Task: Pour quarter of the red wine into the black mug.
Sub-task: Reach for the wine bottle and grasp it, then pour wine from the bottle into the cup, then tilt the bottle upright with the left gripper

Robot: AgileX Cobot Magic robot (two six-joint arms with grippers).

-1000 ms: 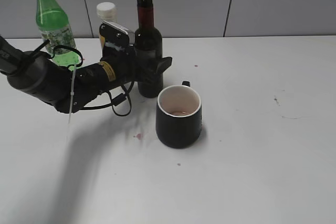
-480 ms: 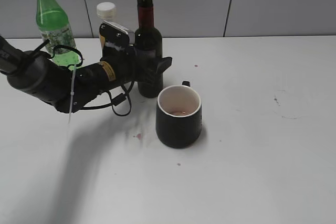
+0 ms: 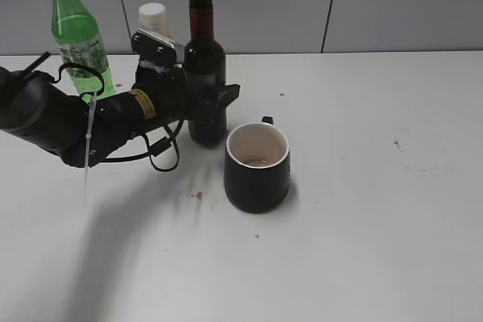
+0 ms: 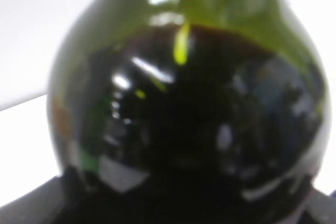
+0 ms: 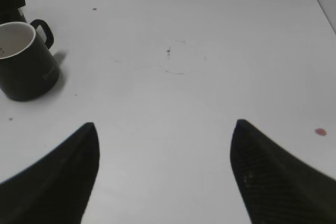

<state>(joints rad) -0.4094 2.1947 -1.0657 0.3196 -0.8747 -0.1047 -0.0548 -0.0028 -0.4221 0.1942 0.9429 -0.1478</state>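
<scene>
Exterior view: we see our left gripper (image 3: 202, 103) clamped on the wine bottle (image 3: 205, 73), which stands upright, open-necked, just left of and behind the black mug (image 3: 257, 167).
Bottle base: we cannot tell whether it touches the white table (image 3: 377, 209) or hangs just above it.
Black mug: upright on the table, white inside, with a faint reddish trace at the bottom; handle turned away from the camera.
Left wrist view: the bottle's dark green shoulder (image 4: 184, 103) fills the frame (blurred), with the dark wine line high in the glass.
Right gripper (image 5: 165, 177): our fingers are spread wide over bare table, grasping nothing, well apart from the mug (image 5: 26, 61).
Neighbours: a green plastic bottle (image 3: 75, 32) with a tan cap stands at the back left, and a white-capped bottle (image 3: 153, 19) stands behind our left arm, mostly hidden by it.
In the way: nothing stands between bottle and mug.
Table marks: small red spots (image 3: 199, 195) lie left of the mug.
</scene>
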